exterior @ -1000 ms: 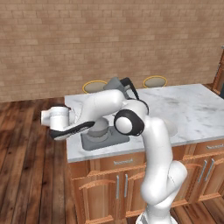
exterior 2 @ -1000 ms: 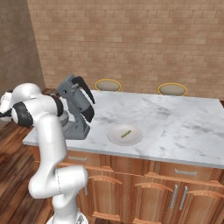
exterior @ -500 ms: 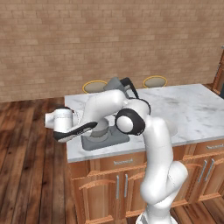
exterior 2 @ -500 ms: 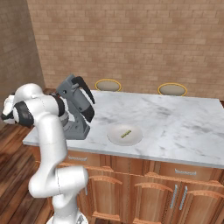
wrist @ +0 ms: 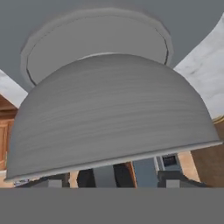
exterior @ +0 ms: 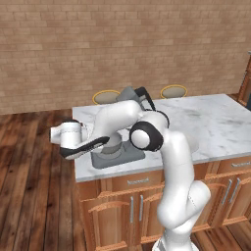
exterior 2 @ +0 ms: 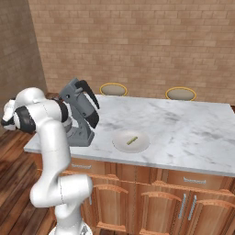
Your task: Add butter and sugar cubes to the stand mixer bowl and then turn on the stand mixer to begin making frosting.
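The stand mixer bowl [wrist: 109,113] shows close up in the hand view, its shiny grey side curving across most of the picture and its rim running along the lower part, so the camera sees it rolled over. Beyond it lies the round seat of the mixer's flat grey base, with marble to either side. In the left base view the bowl [exterior: 112,143] sits on that base, mostly hidden behind the white forearm. The stand mixer [exterior 2: 80,112] stands at the left end of the marble counter [exterior 2: 183,124], its dark head tilted up and back and a black band running over the head. In the left base view the stand mixer [exterior: 135,94] peeks out above the arm's elbow.

The claw [exterior: 64,135] is held out past the counter's left edge, over the wooden floor [exterior: 29,166], level with the bowl and just beside it. Whether its fingers are spread or closed I cannot tell, and nothing can be seen held in it.

Further right on the counter, well apart from the mixer, a white plate [exterior 2: 120,143] carries a small pale yellow stick, which may be the butter [exterior 2: 132,139]. Two round stool seats [exterior 2: 114,88] show behind the counter, against the brick wall [exterior 2: 151,41]
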Motion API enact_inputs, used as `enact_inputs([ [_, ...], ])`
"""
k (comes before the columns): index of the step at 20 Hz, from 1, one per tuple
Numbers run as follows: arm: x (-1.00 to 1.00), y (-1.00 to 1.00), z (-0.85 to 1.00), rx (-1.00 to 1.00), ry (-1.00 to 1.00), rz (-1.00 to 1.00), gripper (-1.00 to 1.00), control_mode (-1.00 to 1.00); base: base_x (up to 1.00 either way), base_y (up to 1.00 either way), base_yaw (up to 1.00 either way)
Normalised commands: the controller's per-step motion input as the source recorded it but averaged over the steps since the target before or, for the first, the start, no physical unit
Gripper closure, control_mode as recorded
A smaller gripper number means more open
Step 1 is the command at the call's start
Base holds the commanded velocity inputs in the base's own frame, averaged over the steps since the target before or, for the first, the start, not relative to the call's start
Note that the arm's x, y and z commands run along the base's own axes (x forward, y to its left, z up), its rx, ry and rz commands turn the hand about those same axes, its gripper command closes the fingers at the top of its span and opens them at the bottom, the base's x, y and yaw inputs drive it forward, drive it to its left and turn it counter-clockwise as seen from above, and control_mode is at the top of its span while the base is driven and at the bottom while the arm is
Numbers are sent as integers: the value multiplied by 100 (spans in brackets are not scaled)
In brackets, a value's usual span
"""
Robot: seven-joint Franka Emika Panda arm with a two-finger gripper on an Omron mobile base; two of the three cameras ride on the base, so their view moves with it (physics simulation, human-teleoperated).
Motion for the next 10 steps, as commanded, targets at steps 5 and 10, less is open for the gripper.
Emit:
enact_inputs([
  [5, -16, 2, 4, 0, -8, 0, -100, -100, 0, 0, 0],
  [10, -66, 26, 25, 0, -6, 0, -100, -100, 0, 0, 0],
])
